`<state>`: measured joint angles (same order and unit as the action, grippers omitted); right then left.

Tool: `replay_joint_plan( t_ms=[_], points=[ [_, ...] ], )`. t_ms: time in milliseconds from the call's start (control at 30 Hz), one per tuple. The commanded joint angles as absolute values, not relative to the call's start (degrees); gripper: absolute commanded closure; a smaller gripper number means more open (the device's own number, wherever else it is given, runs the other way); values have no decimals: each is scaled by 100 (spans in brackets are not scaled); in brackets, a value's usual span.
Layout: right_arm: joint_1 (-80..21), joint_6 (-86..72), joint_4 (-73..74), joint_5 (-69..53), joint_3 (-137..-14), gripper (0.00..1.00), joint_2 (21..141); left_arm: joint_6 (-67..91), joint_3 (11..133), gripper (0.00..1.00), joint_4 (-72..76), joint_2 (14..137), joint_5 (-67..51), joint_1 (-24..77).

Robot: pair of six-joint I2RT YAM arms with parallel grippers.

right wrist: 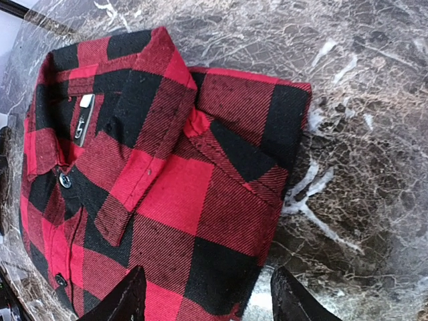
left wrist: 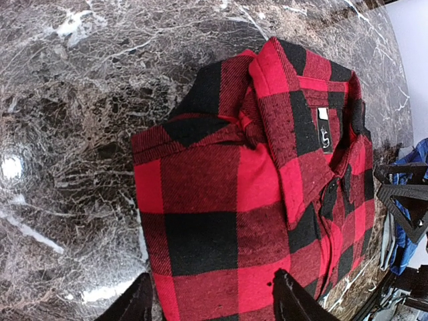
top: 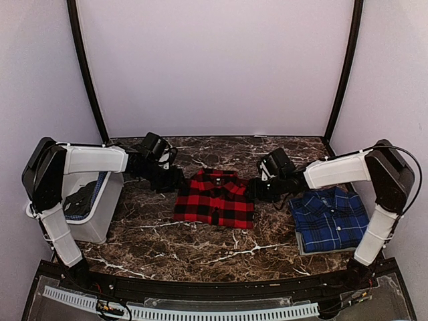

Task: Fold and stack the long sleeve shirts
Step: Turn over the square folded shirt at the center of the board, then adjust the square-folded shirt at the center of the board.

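Two shirts: we've got a red-and-black checked shirt point(top: 215, 197) and a blue plaid shirt point(top: 329, 219), both folded into tidy-ish rectangles on the dark marble table point(top: 200, 251)
Where the red one is: middle of the table, lying flat, collar toward the far side, buttons up, sitting right between the two grippers
Where the blue one is: right side, just beside the right arm, apart from the red one, collar also pointing far
Left gripper point(top: 175, 180): down low at the red shirt's left edge; in its wrist view the fingers point(left wrist: 137, 304) are spread wide with the shirt's folded edge showing between them, and we don't see them pinching any cloth
Right gripper point(top: 255, 189): same deal on the red shirt's right edge; its fingers point(right wrist: 287, 301) stand well apart over the fold, nothing grabbed as far as we can see
White bin point(top: 100, 217): left edge of the table under the left arm, with some dark clothing inside
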<state>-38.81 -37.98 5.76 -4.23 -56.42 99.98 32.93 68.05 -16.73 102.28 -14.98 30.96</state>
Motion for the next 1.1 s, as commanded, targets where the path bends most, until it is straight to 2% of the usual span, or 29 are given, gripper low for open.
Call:
replay_joint_plan(
  t_ms=[0, 733, 867, 1067],
  points=[
    [-3963, -3788, 422, -459, -5801, 40, 10140, 3077, 6648, 41, -1457, 10195, -1690, 3041],
    [-4221, -3635, 785, -4, -6175, 44, 10721, 3274, 6251, 42, -879, 10778, -1793, 3187],
    [-4245, -3631, 740, 78, -6177, 47, 10739, 3485, 6250, 50, -832, 10885, -1794, 3252],
    [-4295, -3583, 734, -124, -6422, 59, 10793, 3902, 6299, 78, -603, 10972, -2185, 3269]
  ],
)
